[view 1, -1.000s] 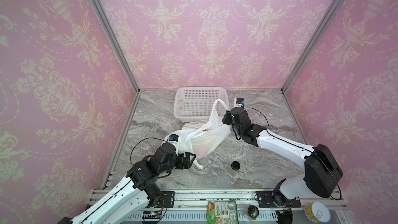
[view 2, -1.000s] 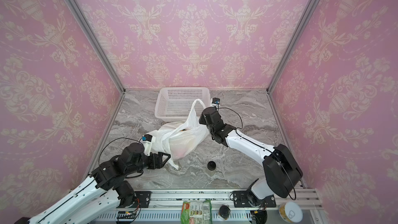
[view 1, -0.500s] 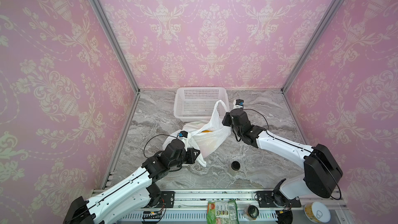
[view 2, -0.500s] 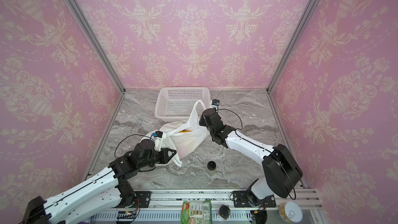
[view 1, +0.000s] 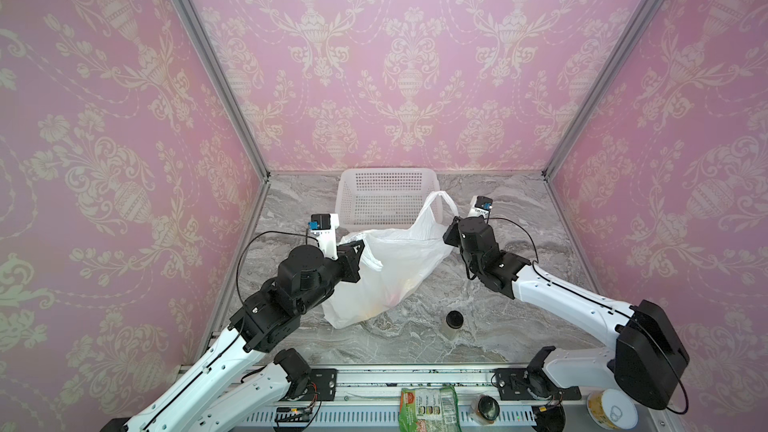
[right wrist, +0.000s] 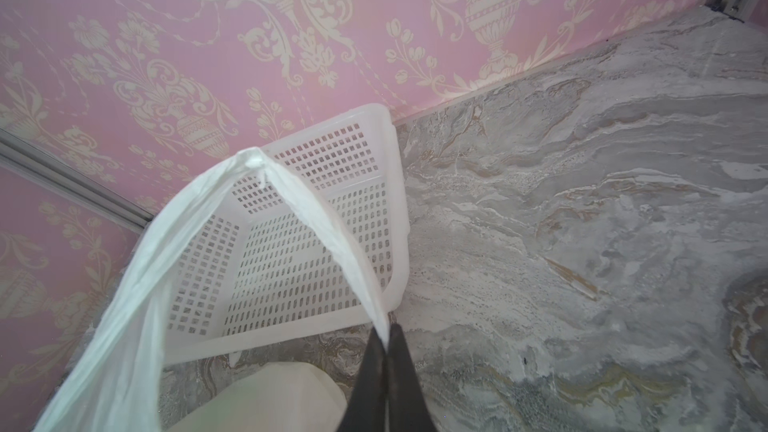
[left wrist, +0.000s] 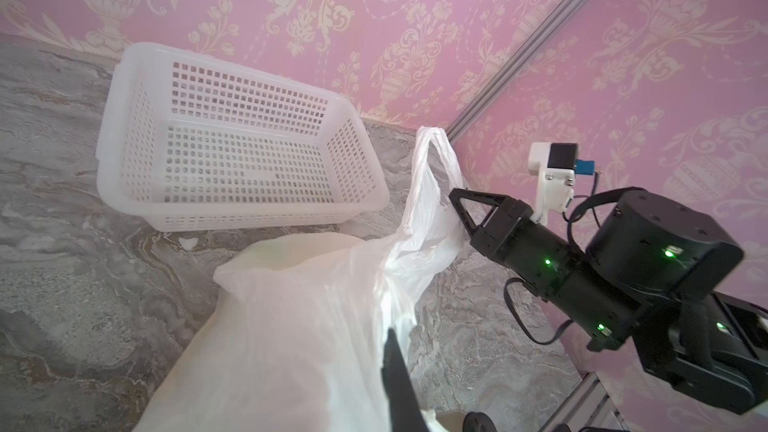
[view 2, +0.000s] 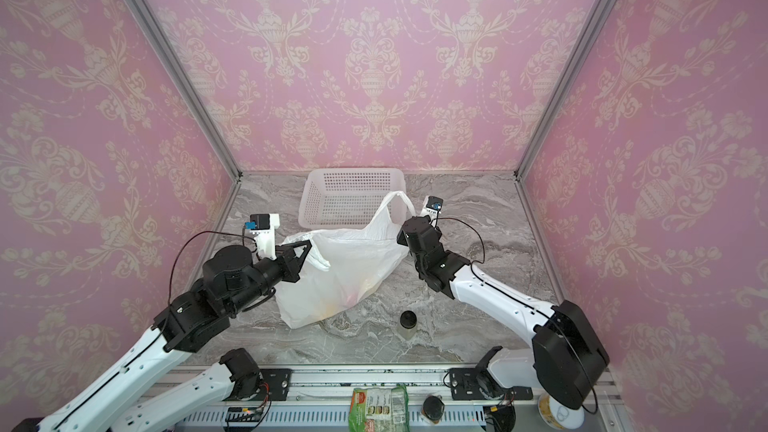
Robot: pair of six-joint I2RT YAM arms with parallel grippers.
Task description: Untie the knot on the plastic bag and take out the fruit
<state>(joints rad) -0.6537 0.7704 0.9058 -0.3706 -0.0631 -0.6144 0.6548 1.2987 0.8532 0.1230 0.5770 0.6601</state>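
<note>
- The grey marble-patterned tabletop (view 1: 498, 284) is carrying everything. The thin translucent white plastic bag (view 1: 395, 268) is sitting at its middle, just in front of the rigid white perforated basket (view 1: 386, 172), which is standing empty by the back wall.
- The bag is being stretched between both arms. The long axis of its mouth is running left to right, the opening is facing up and toward the basket, and the body is sagging toward the near edge.
- The left gripper (view 1: 358, 248) is holding its jaws pressed together at the bag's left rim, apparently pinching the film there.
- The right gripper (right wrist: 386, 340) is pinching the base of the right handle loop (right wrist: 257, 164). The loop is standing free and pointing toward the basket.
- The knot is not showing anywhere, and the handles are looking separated.
- The fruit (view 1: 388, 299) is lying low inside the bag, showing only as yellow and pink tints through the film.
- The small clear black-lidded jar (view 1: 454, 320) is standing apart, toward the front.
- Recommended handling: spread both rims evenly and keep them low under gentle tension, so that the film is not tearing and the fruit is not rolling out.
</note>
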